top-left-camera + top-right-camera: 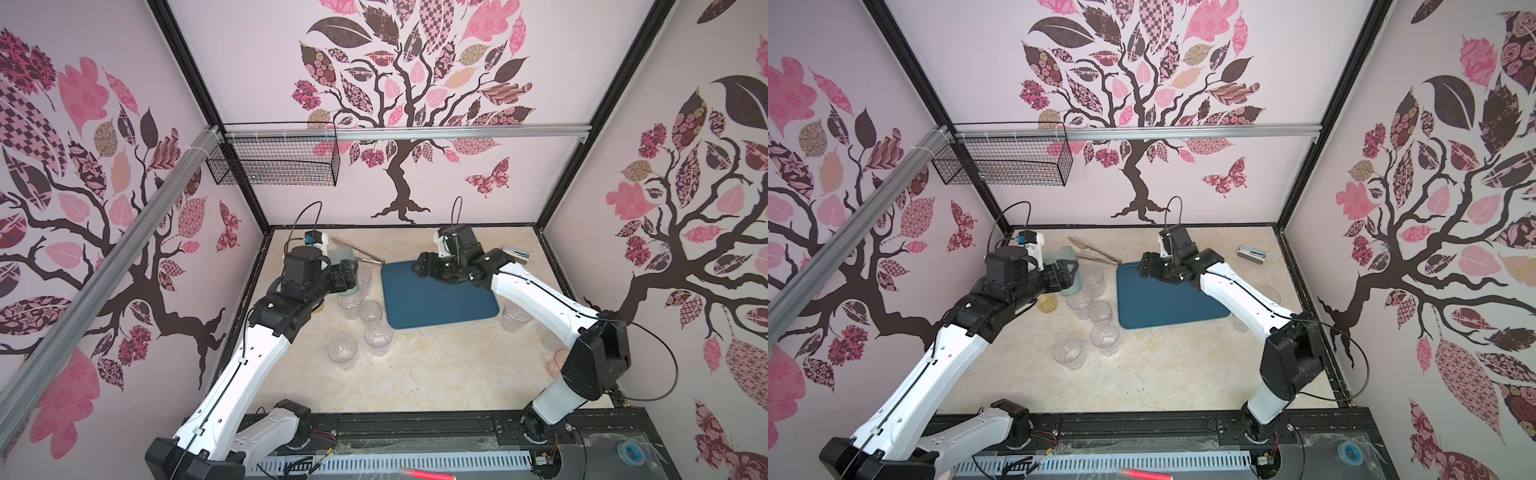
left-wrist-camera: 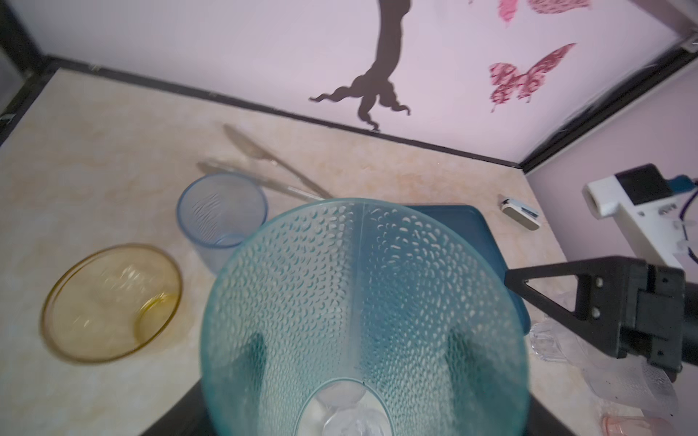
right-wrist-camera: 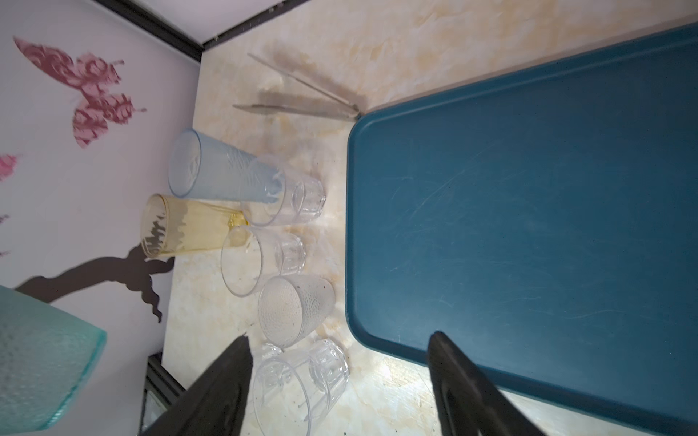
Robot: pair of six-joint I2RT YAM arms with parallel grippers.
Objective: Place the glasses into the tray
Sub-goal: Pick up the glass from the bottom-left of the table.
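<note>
On the worktop, in both top views, the flat dark teal-blue plastic tray (image 1: 440,299) lies near the middle and carries no glass yet. Left of the tray, the left gripper (image 1: 347,274) is closed around the tall teal-green dimpled tumbler (image 1: 344,254), just beside a group of short clear faceted glasses (image 1: 370,311). The right gripper (image 1: 417,266) hovers over the left part of the tray, away from the far left corner, where the metal tongs (image 1: 370,255) end at the rim.

In the left wrist view this tumbler fills the lower middle of the picture. Two dark patches show through its wall where the left gripper clamps it. Farther from the tray stand a blue-grey tumbler (image 2: 223,215) and an amber tumbler (image 2: 113,302).

In the right wrist view the right gripper's jaws stand wide, with nothing held between them.

I judge two dangers. The tapered tumbler may slip down in the grip. Also, the way to the tray passes the clear glasses and the right gripper, so a low swing could knock them.
</note>
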